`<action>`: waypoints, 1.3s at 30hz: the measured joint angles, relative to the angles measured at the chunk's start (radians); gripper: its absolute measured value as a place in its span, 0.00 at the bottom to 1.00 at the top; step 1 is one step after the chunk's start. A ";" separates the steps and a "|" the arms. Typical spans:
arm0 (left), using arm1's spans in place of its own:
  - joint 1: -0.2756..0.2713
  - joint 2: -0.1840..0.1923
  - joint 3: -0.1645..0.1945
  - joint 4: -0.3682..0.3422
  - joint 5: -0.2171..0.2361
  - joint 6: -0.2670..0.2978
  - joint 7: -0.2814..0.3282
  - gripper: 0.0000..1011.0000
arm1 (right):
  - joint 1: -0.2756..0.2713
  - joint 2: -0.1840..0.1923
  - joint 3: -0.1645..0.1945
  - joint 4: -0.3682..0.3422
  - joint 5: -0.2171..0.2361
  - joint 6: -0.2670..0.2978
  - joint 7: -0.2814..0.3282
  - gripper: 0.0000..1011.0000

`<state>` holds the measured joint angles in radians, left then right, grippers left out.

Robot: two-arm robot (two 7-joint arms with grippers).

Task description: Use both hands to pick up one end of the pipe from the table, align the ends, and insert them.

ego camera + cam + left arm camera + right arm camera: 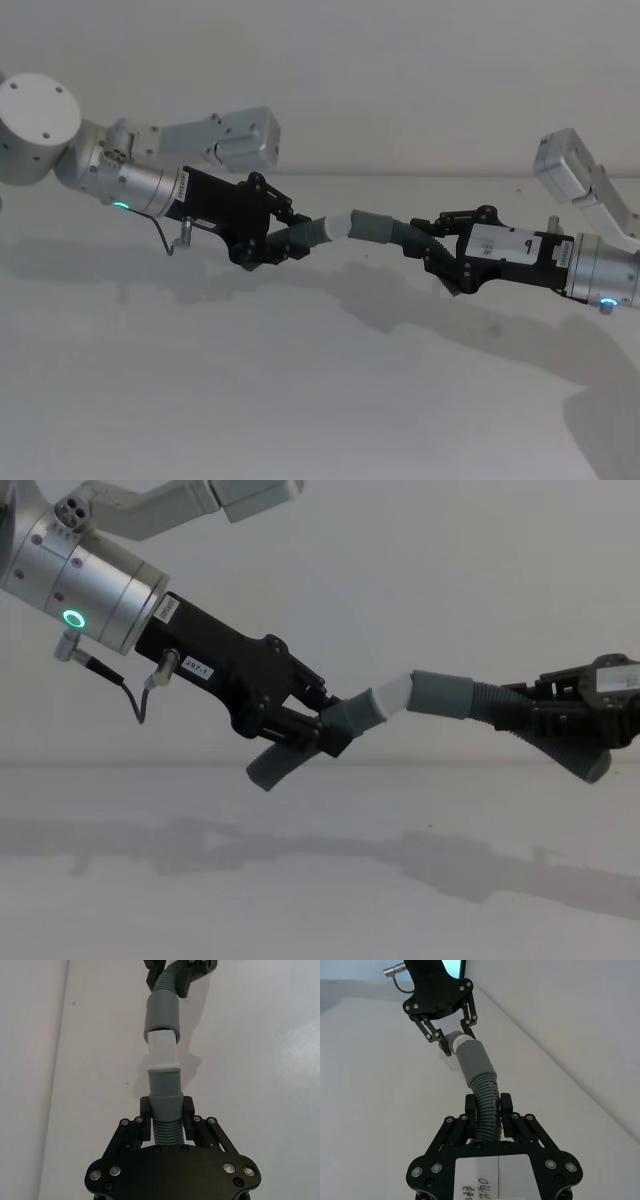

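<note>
Left claw (268, 240) pinches the white-tipped piece (335, 226); socket (375, 226), pinched by right claw (432, 250), meets it at 3 o'clock, axes slightly bent.

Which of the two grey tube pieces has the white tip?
The piece held by the left gripper: its tube ends in a white tip. The right gripper holds the other, ending in a wide grey socket.

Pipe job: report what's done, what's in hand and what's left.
Done: both pieces are lifted off the table, left gripper shut on the white-tipped piece, right gripper shut on the socket piece. In hand: the white tip sits at the socket's mouth. Left: pushing it fully home.
</note>
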<state>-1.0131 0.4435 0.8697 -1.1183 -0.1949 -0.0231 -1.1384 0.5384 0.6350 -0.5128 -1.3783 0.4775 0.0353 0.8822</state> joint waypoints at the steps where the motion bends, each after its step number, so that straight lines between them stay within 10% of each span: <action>1: -0.002 0.001 0.002 -0.001 0.002 -0.001 -0.001 0.35 | 0.001 0.000 -0.001 0.000 -0.001 -0.001 0.000 0.28; 39: -0.081 0.041 0.102 -0.112 0.121 0.072 0.017 0.35 | 0.020 0.044 -0.050 -0.039 -0.040 -0.038 -0.012 0.28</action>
<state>-1.0946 0.4844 0.9715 -1.2306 -0.0739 0.0485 -1.1213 0.5588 0.6790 -0.5628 -1.4175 0.4377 -0.0032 0.8701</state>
